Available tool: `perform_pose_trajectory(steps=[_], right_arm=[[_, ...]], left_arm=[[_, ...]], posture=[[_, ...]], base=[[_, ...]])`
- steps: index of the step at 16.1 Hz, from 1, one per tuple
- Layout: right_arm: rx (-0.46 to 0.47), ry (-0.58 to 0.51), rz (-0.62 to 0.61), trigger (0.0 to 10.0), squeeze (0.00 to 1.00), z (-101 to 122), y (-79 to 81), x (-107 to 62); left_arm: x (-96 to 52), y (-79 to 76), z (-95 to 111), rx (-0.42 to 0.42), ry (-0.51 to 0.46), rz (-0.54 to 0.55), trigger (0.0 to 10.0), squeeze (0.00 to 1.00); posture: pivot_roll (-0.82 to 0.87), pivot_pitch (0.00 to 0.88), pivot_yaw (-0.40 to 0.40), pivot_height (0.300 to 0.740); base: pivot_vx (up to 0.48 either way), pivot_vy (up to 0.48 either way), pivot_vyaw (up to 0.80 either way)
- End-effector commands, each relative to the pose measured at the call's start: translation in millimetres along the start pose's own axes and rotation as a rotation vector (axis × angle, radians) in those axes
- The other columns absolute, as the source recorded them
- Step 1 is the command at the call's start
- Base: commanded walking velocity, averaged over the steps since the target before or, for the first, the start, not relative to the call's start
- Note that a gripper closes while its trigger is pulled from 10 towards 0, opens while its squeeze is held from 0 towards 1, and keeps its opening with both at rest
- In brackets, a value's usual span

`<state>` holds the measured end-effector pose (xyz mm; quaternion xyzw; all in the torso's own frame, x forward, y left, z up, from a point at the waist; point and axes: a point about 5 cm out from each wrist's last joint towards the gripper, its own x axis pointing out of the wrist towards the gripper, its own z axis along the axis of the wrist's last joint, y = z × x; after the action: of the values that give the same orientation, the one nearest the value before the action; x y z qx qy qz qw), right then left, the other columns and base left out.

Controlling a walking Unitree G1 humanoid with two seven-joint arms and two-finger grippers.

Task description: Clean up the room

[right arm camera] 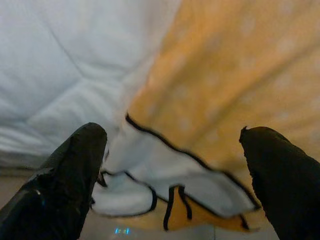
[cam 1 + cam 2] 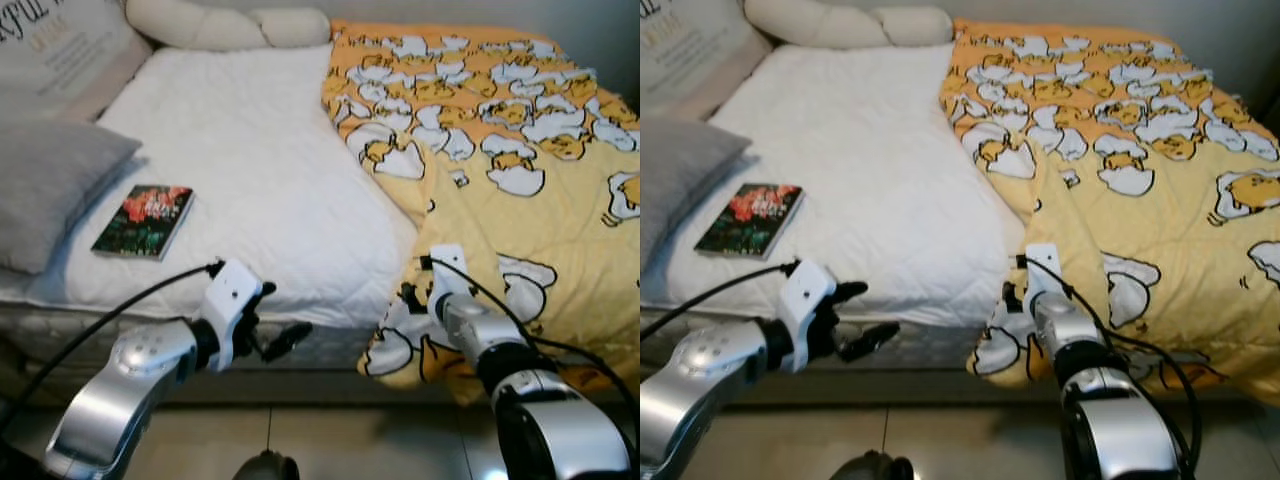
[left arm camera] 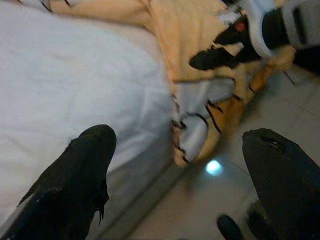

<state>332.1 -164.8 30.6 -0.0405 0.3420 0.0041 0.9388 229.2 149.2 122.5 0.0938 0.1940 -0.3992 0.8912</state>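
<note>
Nearest me, both arms reached toward the bed's edge. I saw the right gripper (image 1: 172, 175) spread wide, holding nothing, its fingers (image 1: 60, 185) straddling the hanging corner of the blanket (image 2: 520, 170) without clear contact. I saw the left gripper (image 3: 180, 175) likewise released and empty, poised just off the mattress (image 2: 250, 160) side above the floor (image 2: 350, 440). The yellow blanket covered the bed's right half, its long axis running away from me, its folded edge drooping over the near side. Farther left a book (image 2: 144, 221) lay flat beside a grey pillow (image 2: 50, 190). Beyond lay a long white cushion (image 2: 225, 22).
</note>
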Motion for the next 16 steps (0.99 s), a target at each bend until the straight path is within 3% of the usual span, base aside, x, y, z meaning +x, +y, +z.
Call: perform_pose_trajectory(steps=[1, 2, 4, 5, 6, 7, 10, 12, 14, 16], right_arm=[[-0.001, -0.017, -0.024, 10.0, 1.0, 5.8, -2.3, 0.8], [-0.003, -0.018, -0.042, 10.0, 0.0, 7.0, -3.3, 1.1], [0.041, -0.05, -0.055, 10.0, 0.0, 13.6, -4.7, 1.3], [0.053, -0.072, -0.053, 10.0, 0.0, 17.9, -5.2, 1.2], [0.074, -0.096, -0.05, 10.0, 0.0, 23.9, -4.7, 0.9], [0.115, -0.137, -0.039, 10.0, 0.0, 31.9, -2.0, 0.4], [0.162, -0.183, 0.009, 10.0, 0.0, 33.8, 3.4, -0.1], [0.111, -0.184, -0.017, 10.0, 0.0, 24.0, 3.4, 0.2], [0.136, -0.201, -0.019, 10.0, 0.0, 21.6, 3.4, -0.1], [0.157, -0.263, -0.005, 10.0, 0.0, 19.6, 5.8, -2.6]], left_arm=[[-5.1, -5.6, 7.2, 0.02, -0.008, -0.018, 10.0, 1.0], [-9.2, -7.7, 9.2, 0.026, -0.009, -0.016, 10.0, 1.0], [-17.5, -9.0, 14.2, 0.047, -0.024, 0.006, 10.0, 1.0], [-21.1, -8.8, 17.0, 0.051, -0.039, 0.022, 10.0, 0.73], [-23.3, -6.9, 18.5, 0.046, -0.051, 0.047, 10.0, 0.07], [-23.9, -4.5, 18.4, 0.021, -0.075, 0.09, 10.0, 0.0], [-17.2, -3.2, 16.6, -0.021, -0.088, 0.146, 10.0, 0.0], [-3.2, -0.7, 18.4, -0.007, -0.102, 0.177, 10.0, 0.0], [1.7, 1.5, 18.9, -0.008, -0.114, 0.198, 10.0, 0.0], [8.4, 11.5, 18.3, -0.029, -0.122, 0.288, 10.0, 0.0]], posture=[[0.14, 0.104, 0.016, 0.74], [0.15, 0.117, 0.016, 0.74], [0.18, 0.138, 0.018, 0.74], [0.19, 0.143, 0.014, 0.74], [0.18, 0.142, 0.013, 0.74], [0.16, 0.124, 0.006, 0.74], [0.13, 0.08, -0.004, 0.74], [0.1, 0.035, -0.008, 0.74], [0.09, 0.0, -0.007, 0.74], [0.06, 0.0, -0.006, 0.74]], base=[[0.0, 0.0, 0.0], [0.0, 0.0, 0.0], [0.0, 0.0, 0.0], [0.0, 0.0, 0.0], [0.0, 0.0, 0.0], [0.0, 0.0, 0.0], [0.0, 0.0, 0.0], [0.0, 0.0, 0.0], [0.0, 0.0, 0.0], [0.0, 0.0, 0.0]])
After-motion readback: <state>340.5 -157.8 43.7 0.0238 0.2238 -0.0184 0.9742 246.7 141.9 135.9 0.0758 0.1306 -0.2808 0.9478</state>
